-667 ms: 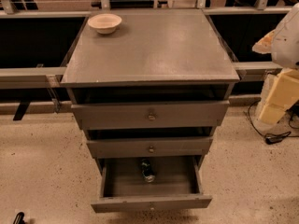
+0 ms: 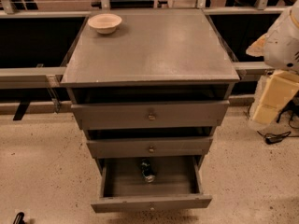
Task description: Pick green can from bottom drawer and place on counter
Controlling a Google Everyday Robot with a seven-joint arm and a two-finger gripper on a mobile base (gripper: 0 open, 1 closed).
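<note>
Toward the back of the open bottom drawer point(image 2: 152, 203) lies the green can point(image 2: 148, 170), with nothing touching it, so the pick has not begun. Grasping, lifting and placing on the counter point(image 2: 154, 50) all remain. A cream bowl point(image 2: 104, 23) sits at its far-left corner. The hand is in view at the right edge, but I cannot tell whether it is open or closed.

Counter point(image 2: 149, 50): matte grey, faintly scuffed.
Bottom drawer point(image 2: 152, 202): matte grey.
Green can point(image 2: 148, 170): glossy metal.
Bowl point(image 2: 105, 23): smooth cream.
Gripper point(image 2: 275, 97): right edge, matte cream shell.
</note>
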